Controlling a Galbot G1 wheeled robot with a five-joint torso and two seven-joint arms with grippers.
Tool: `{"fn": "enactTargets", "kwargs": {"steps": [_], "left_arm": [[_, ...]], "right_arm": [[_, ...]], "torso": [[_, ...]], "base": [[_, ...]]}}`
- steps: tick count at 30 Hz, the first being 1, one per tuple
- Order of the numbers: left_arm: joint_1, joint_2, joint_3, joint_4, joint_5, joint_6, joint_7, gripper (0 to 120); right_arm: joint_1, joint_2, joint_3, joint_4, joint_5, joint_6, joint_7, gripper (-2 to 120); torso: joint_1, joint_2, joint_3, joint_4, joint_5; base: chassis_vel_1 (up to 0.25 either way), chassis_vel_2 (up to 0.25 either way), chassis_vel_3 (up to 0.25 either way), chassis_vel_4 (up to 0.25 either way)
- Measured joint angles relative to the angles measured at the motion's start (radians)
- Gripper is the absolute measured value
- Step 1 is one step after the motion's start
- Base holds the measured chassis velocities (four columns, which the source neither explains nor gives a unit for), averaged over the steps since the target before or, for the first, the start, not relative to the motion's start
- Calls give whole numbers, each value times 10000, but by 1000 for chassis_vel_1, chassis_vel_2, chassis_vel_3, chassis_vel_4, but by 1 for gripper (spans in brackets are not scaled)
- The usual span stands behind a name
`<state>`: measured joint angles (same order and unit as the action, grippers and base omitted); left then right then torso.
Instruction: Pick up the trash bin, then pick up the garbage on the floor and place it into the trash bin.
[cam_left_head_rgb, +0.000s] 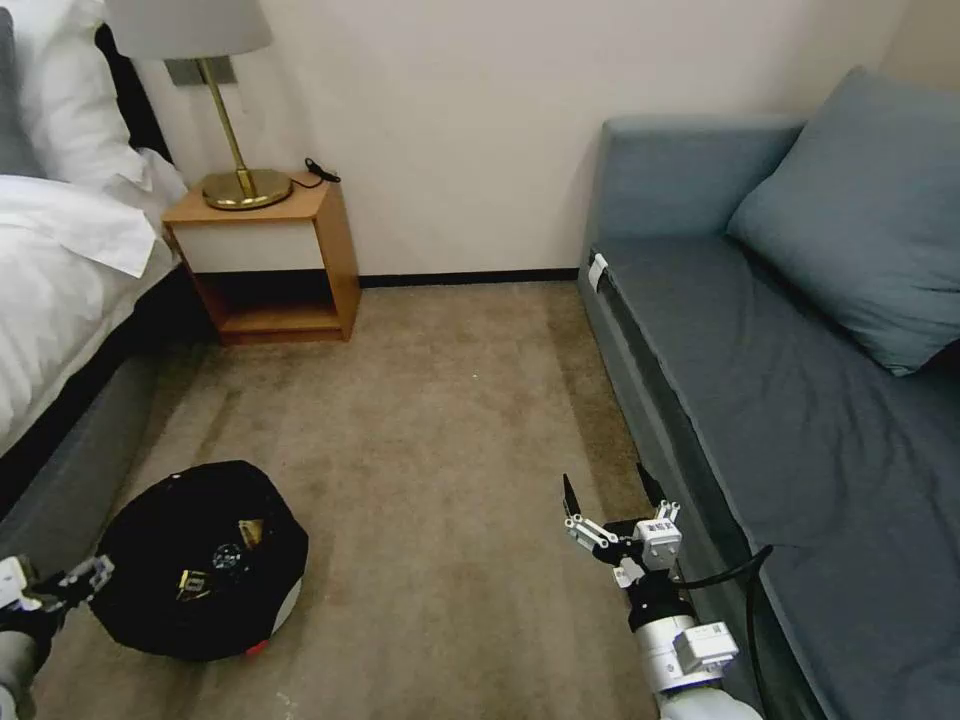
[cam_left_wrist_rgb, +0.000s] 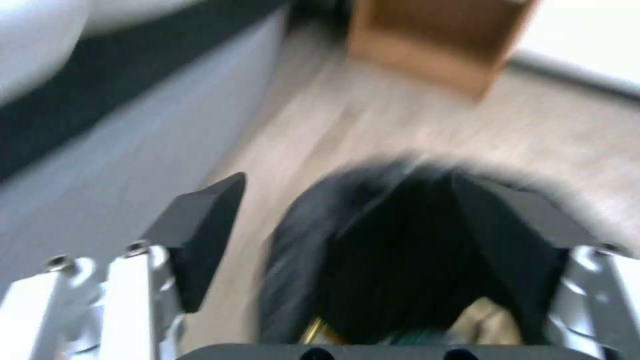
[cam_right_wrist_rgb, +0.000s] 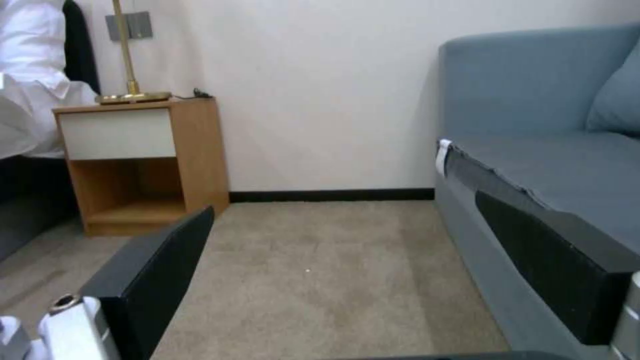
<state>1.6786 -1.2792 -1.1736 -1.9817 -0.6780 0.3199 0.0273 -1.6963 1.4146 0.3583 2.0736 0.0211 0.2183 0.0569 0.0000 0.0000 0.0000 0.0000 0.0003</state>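
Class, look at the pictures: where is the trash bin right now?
In the head view the trash bin sits low on the robot's left, on the carpet beside the bed's grey base, next to the left hand.

The head view looks forward and down from high up across the floor (cam_left_head_rgb: 440, 420) toward the nightstand (cam_left_head_rgb: 270, 260). The right wrist view sits low near the floor, facing that nightstand (cam_right_wrist_rgb: 140, 160) and the sofa (cam_right_wrist_rgb: 533, 165). The left wrist view looks down close over the trash bin (cam_left_wrist_rgb: 400, 250).

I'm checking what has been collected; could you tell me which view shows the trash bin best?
The head view: the whole trash bin sits on the floor, litter visible inside. The left wrist view shows it blurred between that gripper's fingers.
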Motion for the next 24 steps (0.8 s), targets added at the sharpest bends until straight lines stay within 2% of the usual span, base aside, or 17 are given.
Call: {"fn": "enactTargets", "kwargs": {"steps": [2,3,4,5,6,8,9,11,12,14,16,17,20,24], "left_arm": [[342,-162,549,-553,352,-1290,465,94],[500,-262,723,-841,492,-1719,649,97],[645,-400,890,-1141,643,-2080,808,98],[645,-400,890,-1141,643,-2080,808,98],[758,-529,1012,-1372,814,-2349,895,100],[976,-884,1272,-1818,1437,-2929,1010,100],[976,-884,1272,-1818,1437,-2929,1010,100],[1205,-1218,1840,-2086,2170,-3459,1054,100],[1205,-1218,1840,-2086,2170,-3459,1054,100],[1383,-1330,2467,-2206,2618,-3872,1052,100],[1465,-1366,2901,-2206,2947,-4122,1012,100],[1465,-1366,2901,-2206,2947,-4122,1012,100],[1560,-1372,3296,-2121,3379,-4308,1015,100],[1566,-1369,3322,-2094,3420,-4315,1016,100]], "right_arm": [[1,0,0,0,0,0,1,100],[-1,-2,0,-1,0,0,2,100],[0,0,-2,0,0,0,2,100],[0,0,-2,0,0,0,2,100],[0,0,1,-1,0,-1,3,100],[0,0,-1,-1,0,0,5,100],[0,0,-1,-1,0,0,5,100],[1,0,-2,0,1,-1,6,100],[1,0,-2,0,1,-1,6,100],[2,0,-1,-1,0,-1,7,100],[1,0,-1,-1,1,-1,7,100],[1,0,-1,-1,1,-1,7,100],[0,0,-1,-1,1,-1,7,100],[1,0,-1,-1,0,-1,7,100]], "torso": [[0,0,0,-2,-5],[0,0,0,-2,-3],[0,0,0,-3,1],[0,0,0,-3,1],[0,0,0,0,0],[0,0,0,1,1],[0,0,0,1,1],[0,0,0,1,-3],[0,0,0,1,-3],[0,0,0,0,0],[0,0,0,0,-2],[0,0,0,0,-2],[1,0,0,0,-3],[0,0,0,0,-3]], "base": [[0,0,0,0],[0,0,0,0],[0,0,0,0],[0,0,0,0],[0,0,0,0],[0,0,0,0],[0,0,0,0],[0,0,0,0],[0,0,0,0],[0,0,0,0],[0,0,0,0],[0,0,0,0],[0,0,0,0],[0,0,0,0]]}}
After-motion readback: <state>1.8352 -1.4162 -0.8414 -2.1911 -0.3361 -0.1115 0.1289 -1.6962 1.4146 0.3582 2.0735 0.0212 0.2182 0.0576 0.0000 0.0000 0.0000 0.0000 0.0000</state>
